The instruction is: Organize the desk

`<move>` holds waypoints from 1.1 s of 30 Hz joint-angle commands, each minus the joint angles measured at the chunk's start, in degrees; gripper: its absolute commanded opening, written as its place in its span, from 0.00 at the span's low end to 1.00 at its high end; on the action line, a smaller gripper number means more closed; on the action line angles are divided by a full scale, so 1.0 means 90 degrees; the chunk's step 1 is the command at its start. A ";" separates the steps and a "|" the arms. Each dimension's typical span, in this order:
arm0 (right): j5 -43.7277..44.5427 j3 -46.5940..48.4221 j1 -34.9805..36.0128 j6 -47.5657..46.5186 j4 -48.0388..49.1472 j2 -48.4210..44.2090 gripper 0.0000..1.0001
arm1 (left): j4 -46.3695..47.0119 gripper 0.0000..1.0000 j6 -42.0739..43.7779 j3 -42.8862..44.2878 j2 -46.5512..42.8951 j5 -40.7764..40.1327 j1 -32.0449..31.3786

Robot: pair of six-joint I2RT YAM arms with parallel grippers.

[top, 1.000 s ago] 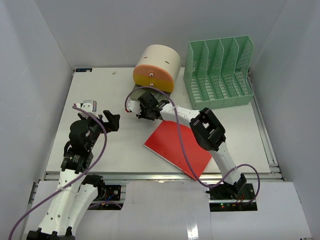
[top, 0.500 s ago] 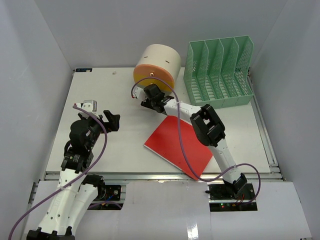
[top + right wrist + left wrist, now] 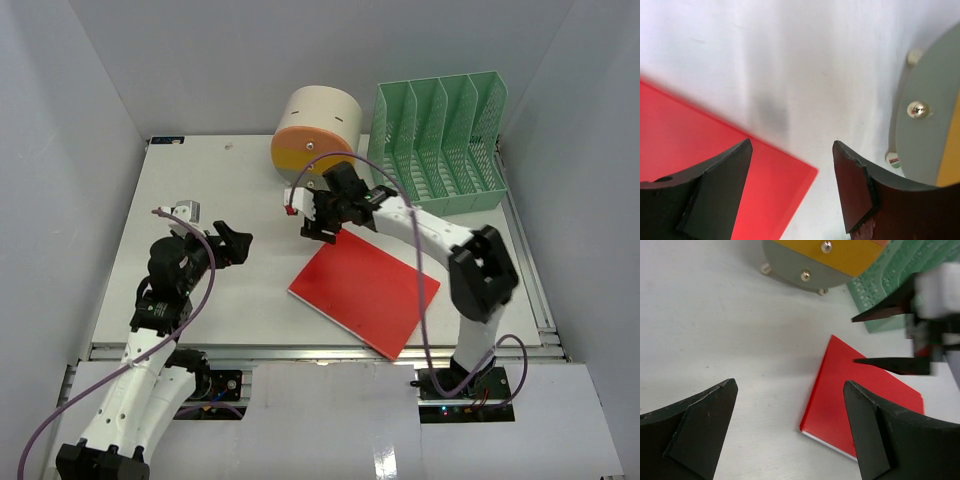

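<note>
The desk (image 3: 200, 180) fills the floor of a white-walled booth, with both arm bases bolted along its near edge, where a metal rail runs. At the far right corner of the tabletop stands a green slotted file rack (image 3: 440, 150), upright, its slots showing nothing in them from above. Just to its left, against the far edge near the middle, a round cream drawer unit (image 3: 315, 135) lies on its side on small feet, its orange, yellow and grey face turned toward the arms.

A red folder (image 3: 365, 290) lies flat to the right of the tabletop's centre, turned diagonally so that one corner points at the near edge and another at the drawer unit.

The right gripper (image 3: 312, 222) hangs over that far corner of the folder, between it and the drawer unit's face (it is well above the tabletop). Its jaws stand apart with nothing between them; the wrist view shows white surface and the red corner below, and the drawer unit's face at the side. The right arm reaches in from the near right corner, passing the folder's right side and the rack's front, and its purple cable loops over the folder.

The left gripper (image 3: 235, 245) is above bare tabletop in the left half, pointing toward the centre, its jaws wide apart and holding nothing.
</note>
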 commanded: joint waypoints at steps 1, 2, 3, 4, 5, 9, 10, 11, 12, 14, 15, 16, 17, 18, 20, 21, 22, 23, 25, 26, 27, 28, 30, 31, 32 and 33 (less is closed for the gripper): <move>-0.2314 -0.1119 -0.0249 0.0012 -0.0534 -0.2196 0.73 | 0.0217 0.97 -0.1067 -0.0193 0.0228 0.1443 0.0017; -0.2592 -0.1444 -0.0387 0.0110 -0.0540 -0.2605 0.73 | 0.0236 0.95 -0.1409 -0.0331 0.0309 0.1760 0.0016; -0.2755 -0.1686 -0.0554 0.0233 -0.0536 -0.2896 0.73 | 0.0250 0.93 -0.1836 -0.0406 0.0334 0.2064 0.0011; -0.2931 -0.1935 -0.0737 0.0351 -0.0532 -0.3196 0.73 | 0.0264 0.92 -0.2252 -0.0484 0.0356 0.2354 0.0003; -0.3260 -0.2281 -0.1113 0.0416 -0.0542 -0.3606 0.73 | 0.0259 0.91 -0.2531 -0.0606 0.0340 0.2452 -0.0050; -0.4294 -0.3349 -0.2501 0.0359 -0.0588 -0.4795 0.74 | 0.0051 0.90 -0.3675 -0.0793 0.0169 0.2268 -0.0615; -0.4532 -0.3637 -0.2732 0.0329 -0.0579 -0.4989 0.74 | 0.0000 0.90 -0.3904 -0.0820 0.0123 0.2149 -0.0802; -0.4758 -0.3824 -0.3088 0.0326 -0.0566 -0.5281 0.74 | -0.0017 0.90 -0.4189 -0.0851 0.0114 0.1896 -0.1145; -0.4901 -0.3993 -0.3252 0.0381 -0.0531 -0.5410 0.74 | 0.0000 0.91 -0.4694 -0.0892 0.0116 0.1724 -0.1364; -0.5257 -0.4426 -0.3643 0.0478 -0.0524 -0.5652 0.74 | -0.0009 0.91 -0.5279 -0.1017 0.0201 0.1102 -0.2038; -0.5442 -0.4522 -0.3856 0.0510 -0.0521 -0.5726 0.74 | -0.0009 0.91 -0.5611 -0.1047 0.0261 0.0641 -0.2418; -0.5573 -0.4568 -0.4038 0.0553 -0.0525 -0.5802 0.74 | -0.0009 0.91 -0.5916 -0.1074 0.0343 0.0236 -0.2809; -0.5633 -0.4587 -0.4182 0.0597 -0.0531 -0.5860 0.74 | -0.0005 0.92 -0.6165 -0.1103 0.0466 -0.0031 -0.3086; -0.5678 -0.4607 -0.4366 0.0603 -0.0531 -0.5923 0.74 | 0.0001 0.92 -0.6405 -0.1124 0.0712 -0.0260 -0.3461; -0.5718 -0.4650 -0.4579 0.0642 -0.0531 -0.5971 0.74 | -0.0023 0.92 -0.7132 -0.1082 0.1348 -0.0858 -0.4119; -0.5736 -0.4673 -0.4696 0.0678 -0.0539 -0.5962 0.74 | -0.0074 0.92 -0.7412 -0.1011 0.1633 -0.1052 -0.4379; -0.5759 -0.4695 -0.4840 0.0717 -0.0550 -0.5945 0.74 | -0.0140 0.92 -0.7631 -0.0922 0.1917 -0.1182 -0.4640; -0.5788 -0.4706 -0.4888 0.0738 -0.0550 -0.5944 0.74 | -0.0200 0.92 -0.7811 -0.0752 0.2365 -0.1310 -0.4769; -0.5731 -0.4740 -0.4930 0.0749 -0.0530 -0.5962 0.74 | -0.0222 0.92 -0.8068 -0.0551 0.2833 -0.1598 -0.4981; -0.5688 -0.4757 -0.4935 0.0749 -0.0526 -0.5958 0.74 | -0.0213 0.92 -0.8155 -0.0456 0.3023 -0.1745 -0.5060; -0.5644 -0.4774 -0.4939 0.0749 -0.0521 -0.5954 0.74 | -0.0205 0.91 -0.8242 -0.0361 0.3214 -0.1892 -0.5138; -0.5593 -0.4796 -0.4939 0.0779 -0.0488 -0.5937 0.74 | -0.0150 0.91 -0.8281 -0.0309 0.3334 -0.2016 -0.5168; -0.5486 -0.4837 -0.4940 0.0851 -0.0410 -0.5908 0.74 | 0.0043 0.91 -0.8339 -0.0235 0.3532 -0.2212 -0.5215; -0.5422 -0.4860 -0.4940 0.0908 -0.0357 -0.5901 0.74 | 0.0164 0.91 -0.8359 -0.0227 0.3617 -0.2269 -0.5222; -0.5354 -0.4884 -0.4940 0.0966 -0.0302 -0.5895 0.73 | 0.0260 0.91 -0.8382 -0.0220 0.3716 -0.2328 -0.5228; -0.5276 -0.4905 -0.4940 0.1001 -0.0246 -0.5890 0.73 | 0.0339 0.91 -0.8395 -0.0203 0.3824 -0.2367 -0.5228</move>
